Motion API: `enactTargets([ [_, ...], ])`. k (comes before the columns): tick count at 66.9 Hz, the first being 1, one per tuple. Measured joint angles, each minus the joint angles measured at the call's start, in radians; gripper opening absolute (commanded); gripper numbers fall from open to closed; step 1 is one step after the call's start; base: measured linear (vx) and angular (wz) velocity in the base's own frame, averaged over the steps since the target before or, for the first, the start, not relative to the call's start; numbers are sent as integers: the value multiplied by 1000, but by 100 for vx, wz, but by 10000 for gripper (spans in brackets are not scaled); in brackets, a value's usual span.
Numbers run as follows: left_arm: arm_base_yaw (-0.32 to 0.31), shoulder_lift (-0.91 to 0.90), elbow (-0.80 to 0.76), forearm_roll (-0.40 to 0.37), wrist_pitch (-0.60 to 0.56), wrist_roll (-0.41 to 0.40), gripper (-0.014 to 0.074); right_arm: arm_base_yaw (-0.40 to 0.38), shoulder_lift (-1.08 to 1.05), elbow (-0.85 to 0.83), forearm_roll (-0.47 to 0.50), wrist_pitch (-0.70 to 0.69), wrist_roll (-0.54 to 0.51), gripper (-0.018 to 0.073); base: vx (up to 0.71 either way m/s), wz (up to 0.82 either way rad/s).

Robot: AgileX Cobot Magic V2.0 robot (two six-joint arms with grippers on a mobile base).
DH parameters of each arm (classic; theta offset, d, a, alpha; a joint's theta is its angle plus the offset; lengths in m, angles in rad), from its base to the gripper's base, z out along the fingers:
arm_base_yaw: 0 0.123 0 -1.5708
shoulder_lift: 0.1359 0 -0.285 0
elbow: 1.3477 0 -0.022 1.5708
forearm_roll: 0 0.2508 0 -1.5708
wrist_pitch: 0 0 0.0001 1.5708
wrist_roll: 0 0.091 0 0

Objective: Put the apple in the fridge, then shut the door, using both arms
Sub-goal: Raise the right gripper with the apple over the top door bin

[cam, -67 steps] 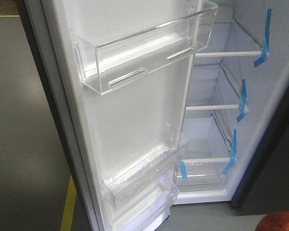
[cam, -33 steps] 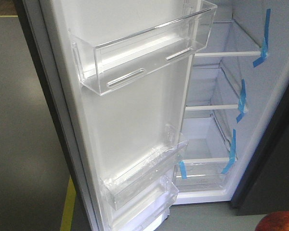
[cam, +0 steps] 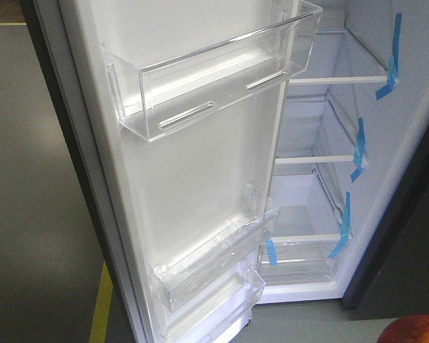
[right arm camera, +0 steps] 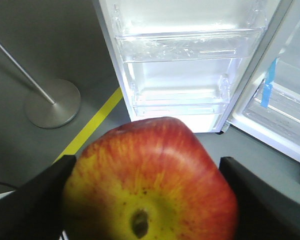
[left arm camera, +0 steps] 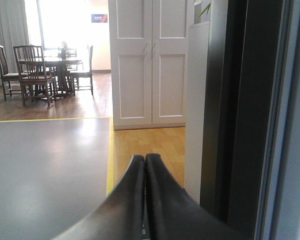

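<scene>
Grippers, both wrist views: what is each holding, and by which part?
The right gripper holds the apple by its two opposite sides, with the dimpled end showing in the right wrist view. The left gripper is shut and holds nothing.

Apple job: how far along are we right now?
Done: the tall fridge door with clear bins stands open, and the right tool grips the round red-and-yellow apple. In hand: the apple sits outside the dark, white-lined fridge. Left: set it on a white shelf, release, shut the door; the left tool is shut, empty.
</scene>
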Motion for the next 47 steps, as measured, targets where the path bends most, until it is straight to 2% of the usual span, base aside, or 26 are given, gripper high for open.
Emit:
enactTargets([
  [18, 0, 0, 0, 0, 0, 0, -6, 0, 27, -36, 21, -67, 1, 214, 0, 0],
  [31, 0, 0, 0, 0, 0, 0, -6, 0, 164, -191, 7, -88, 2, 214, 0, 0],
  [47, 0, 0, 0, 0, 0, 0, -6, 0, 382, -460, -14, -118, 2, 214, 0, 0],
])
